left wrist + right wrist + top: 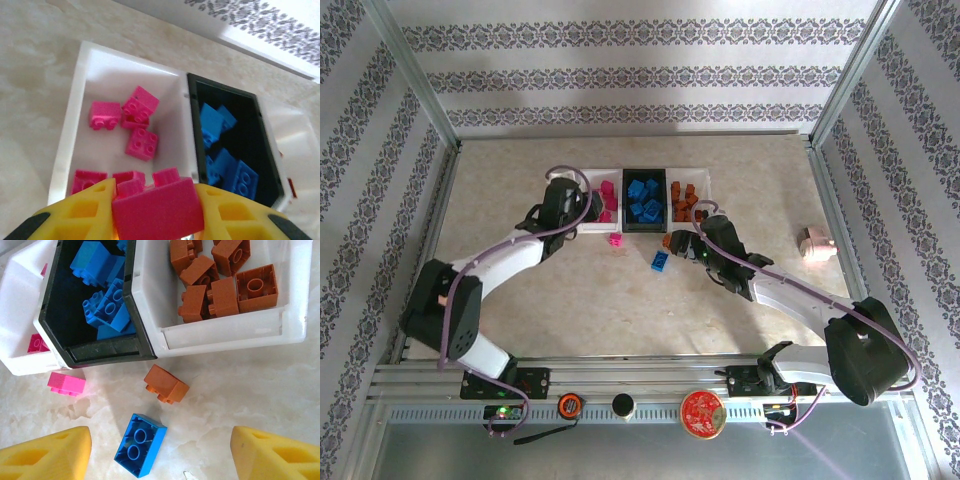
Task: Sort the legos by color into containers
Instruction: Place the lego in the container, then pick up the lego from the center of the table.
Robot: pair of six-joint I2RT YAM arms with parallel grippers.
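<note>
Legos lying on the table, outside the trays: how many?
3: pink brick in front of the left white tray, orange-brown brick at the black tray's corner, blue brick farthest from the trays. Others may hide under the right arm.

The left arm (565, 205) covers part of the left tray (616, 176); the bottom edge crops fingers (272, 455) of the right hand (161, 440).

White trays: two, left white tray (80, 100) and right white tray (225, 335)
Black tray (107, 352): one
Loose legos on worktop (240, 390): three: pink brick (66, 383), blue brick (140, 445), orange-brown brick (166, 383)
Held pink lego (157, 212): one, between left fingers (75, 215)
Pale pink lump (815, 243): one
</note>
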